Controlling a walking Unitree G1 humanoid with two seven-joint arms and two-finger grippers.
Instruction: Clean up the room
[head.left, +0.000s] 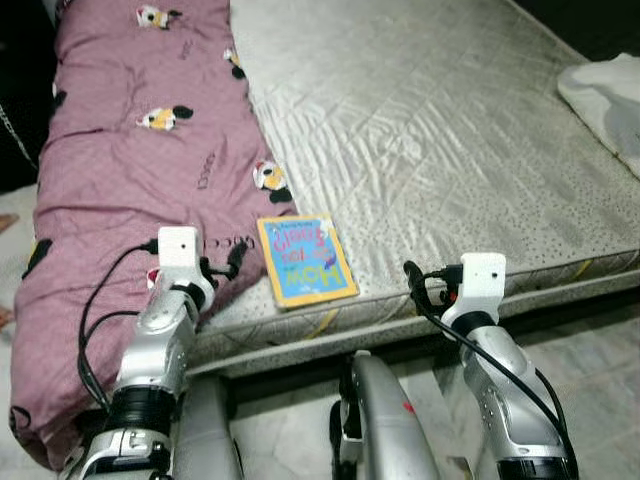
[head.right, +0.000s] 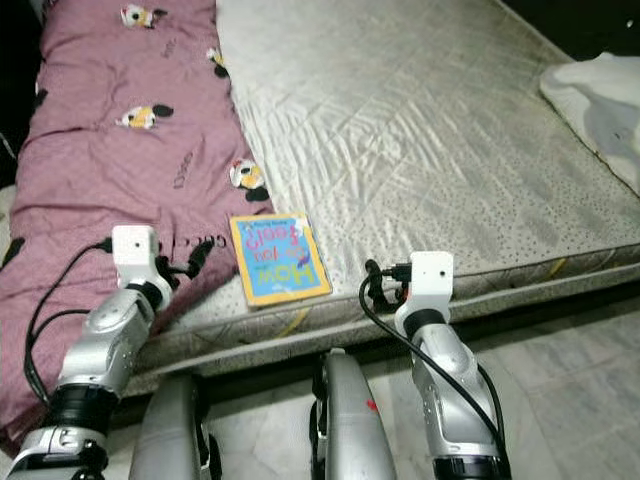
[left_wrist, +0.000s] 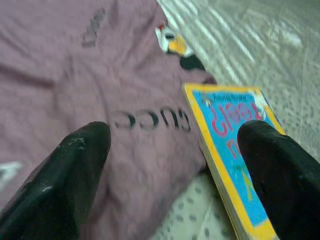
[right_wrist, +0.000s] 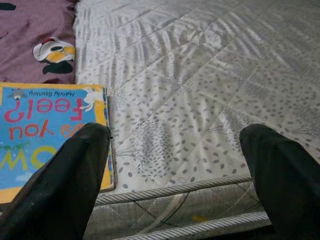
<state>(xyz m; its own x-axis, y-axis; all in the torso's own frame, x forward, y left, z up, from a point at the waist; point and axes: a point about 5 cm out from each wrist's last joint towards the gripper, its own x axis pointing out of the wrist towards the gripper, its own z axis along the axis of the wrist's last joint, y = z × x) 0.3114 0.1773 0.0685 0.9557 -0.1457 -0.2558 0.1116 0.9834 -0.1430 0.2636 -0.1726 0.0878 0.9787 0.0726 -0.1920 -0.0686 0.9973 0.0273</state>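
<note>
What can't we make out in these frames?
- White bedding: cut off by the eye views' right edge.
- Book: one corner hidden behind a left gripper finger, left wrist view.
- Blanket lettering: blurred, left wrist view.

- The two head views looked forward and down over both arms onto the mattress (head.left: 430, 150), its front edge near.
- The left wrist view sat close above the purple blanket (left_wrist: 100, 75), facing the book (left_wrist: 235, 145).
- The right wrist view looked low across the mattress; all views shared the book.
</note>
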